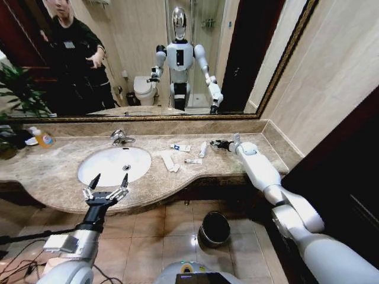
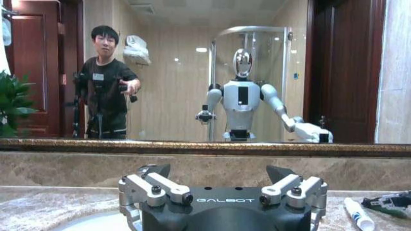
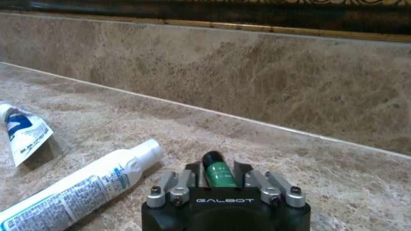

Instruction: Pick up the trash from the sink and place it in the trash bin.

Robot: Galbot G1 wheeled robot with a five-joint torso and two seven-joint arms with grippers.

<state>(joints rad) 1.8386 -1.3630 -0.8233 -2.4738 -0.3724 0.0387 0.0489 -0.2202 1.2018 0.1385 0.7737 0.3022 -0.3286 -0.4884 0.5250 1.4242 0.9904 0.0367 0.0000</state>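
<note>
The white oval sink (image 1: pixel 112 164) is set in the beige marble counter. Trash lies to its right on the counter: a crumpled paper strip (image 1: pixel 169 161) and white tubes (image 1: pixel 180 147) (image 1: pixel 202 149) (image 1: pixel 192 161). My right gripper (image 1: pixel 222 144) rests low on the counter near the back wall. It is closing on a small green piece (image 3: pixel 220 175), beside a white tube (image 3: pixel 83 192) and a sachet (image 3: pixel 22 132). My left gripper (image 1: pixel 106 184) is open over the sink's front rim, fingers (image 2: pixel 154 185) spread. The dark round trash bin (image 1: pixel 214 228) stands on the floor below.
A chrome tap (image 1: pixel 121 138) rises behind the basin, and a yellow-orange bottle (image 1: pixel 43 139) stands at the far left near a plant (image 1: pixel 18 94). A wide mirror (image 1: pixel 177 59) backs the counter. A wall closes the right side.
</note>
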